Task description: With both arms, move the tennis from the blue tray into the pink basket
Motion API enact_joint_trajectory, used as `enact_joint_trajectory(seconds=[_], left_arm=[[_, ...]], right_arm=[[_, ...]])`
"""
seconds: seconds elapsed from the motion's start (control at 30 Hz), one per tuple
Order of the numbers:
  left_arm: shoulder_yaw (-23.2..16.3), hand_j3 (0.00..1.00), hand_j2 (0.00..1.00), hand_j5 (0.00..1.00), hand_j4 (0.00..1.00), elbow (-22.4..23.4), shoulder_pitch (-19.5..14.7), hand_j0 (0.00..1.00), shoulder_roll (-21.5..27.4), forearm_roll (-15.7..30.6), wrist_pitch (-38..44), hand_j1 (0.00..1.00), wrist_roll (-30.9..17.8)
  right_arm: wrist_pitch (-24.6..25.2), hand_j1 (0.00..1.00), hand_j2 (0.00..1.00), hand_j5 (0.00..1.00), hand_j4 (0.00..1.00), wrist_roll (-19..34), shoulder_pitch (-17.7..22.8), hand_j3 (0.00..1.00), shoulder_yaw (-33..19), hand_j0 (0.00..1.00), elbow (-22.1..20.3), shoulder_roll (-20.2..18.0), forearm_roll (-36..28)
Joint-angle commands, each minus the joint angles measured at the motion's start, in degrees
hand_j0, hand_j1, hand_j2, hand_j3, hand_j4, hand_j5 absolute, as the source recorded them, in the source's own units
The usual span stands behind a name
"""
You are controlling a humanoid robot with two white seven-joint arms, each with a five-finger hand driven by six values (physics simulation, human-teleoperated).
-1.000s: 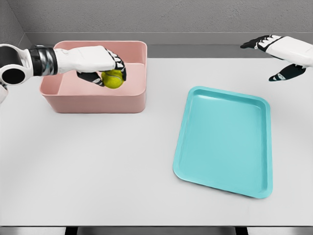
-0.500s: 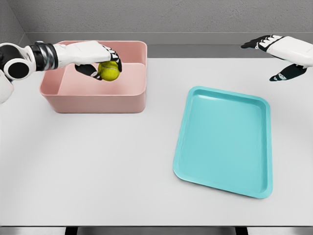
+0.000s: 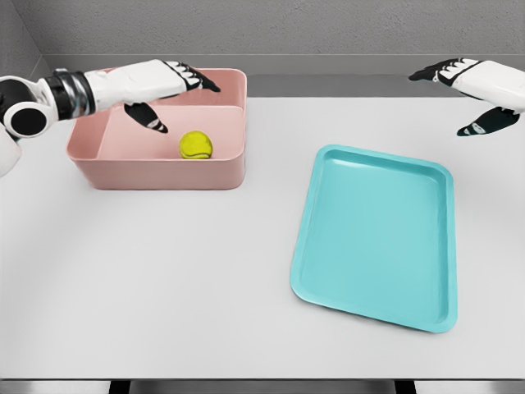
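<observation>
Ball (image 3: 196, 145) now lies loose in basket (image 3: 156, 172), released since 0.5 s ago; left hand (image 3: 156, 82) spread empty above. Right hand (image 3: 476, 82) open, holding nothing, beyond tray (image 3: 373, 238).

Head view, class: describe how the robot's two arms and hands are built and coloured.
Both arms have smooth white shells. The left hand and right hand are white with black fingertips and finger segments. The left arm shows a ribbed metallic wrist band and a black circular joint cap.

- A light grey worktop (image 3: 164, 279) is seen filling most of the view, evenly lit.
- A grey textured back wall (image 3: 271, 29) is shown behind it.
- A darker grey strip (image 3: 328, 84) is seen between wall and worktop.
</observation>
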Motion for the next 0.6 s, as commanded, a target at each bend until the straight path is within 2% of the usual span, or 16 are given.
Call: enact_joint_trajectory(seconds=[0.0, 0.07, 0.27, 0.4, 0.47, 0.5, 0.57], left_arm=[[0.17, 1.0, 1.0, 1.0, 1.0, -0.54, 0.0, 1.0, 0.79, 0.52, 0.11, 1.0, 2.37], [0.08, 1.0, 1.0, 1.0, 1.0, -0.54, 0.0, 1.0, 3.07, 0.52, 0.11, 1.0, 4.74], [-0.8, 1.0, 1.0, 1.0, 1.0, -0.62, 2.11, 1.0, 7.38, 0.52, 0.11, 1.0, 4.92], [-0.8, 1.0, 1.0, 1.0, 1.0, -0.62, 2.55, 1.0, 12.21, 0.52, 0.11, 1.0, 5.09], [-0.89, 1.0, 1.0, 1.0, 1.0, -0.62, 2.9, 1.0, 14.14, 0.52, 0.11, 1.0, 9.92], [-0.8, 1.0, 1.0, 1.0, 1.0, -0.62, 4.39, 1.0, 14.41, 0.52, 0.11, 1.0, 10.81], [-0.8, 1.0, 1.0, 1.0, 1.0, -0.54, 4.57, 1.0, 15.64, 0.52, 0.11, 1.0, 10.81]], right_arm=[[0.08, 1.0, 1.0, 1.0, 1.0, -0.03, 0.0, 1.0, -0.16, 1.0, 0.01, -0.53, -0.38], [0.08, 1.0, 1.0, 1.0, 1.0, -0.03, 0.0, 1.0, -0.16, 1.0, 0.01, -0.53, -0.3], [0.08, 1.0, 1.0, 1.0, 1.0, -0.03, 0.0, 1.0, -0.16, 1.0, -0.08, -1.24, -0.38], [0.08, 1.0, 1.0, 1.0, 1.0, -0.03, 0.09, 1.0, -0.07, 1.0, -0.17, -1.24, -0.38], [0.08, 1.0, 1.0, 1.0, 1.0, -0.12, 0.09, 1.0, -0.07, 1.0, -0.17, -1.24, -0.38], [0.08, 1.0, 1.0, 1.0, 1.0, -0.12, 0.09, 1.0, -0.07, 1.0, -0.17, -1.24, -0.38], [0.08, 1.0, 1.0, 1.0, 1.0, -0.12, 0.09, 1.0, -0.07, 1.0, -0.17, -1.41, -0.38]])
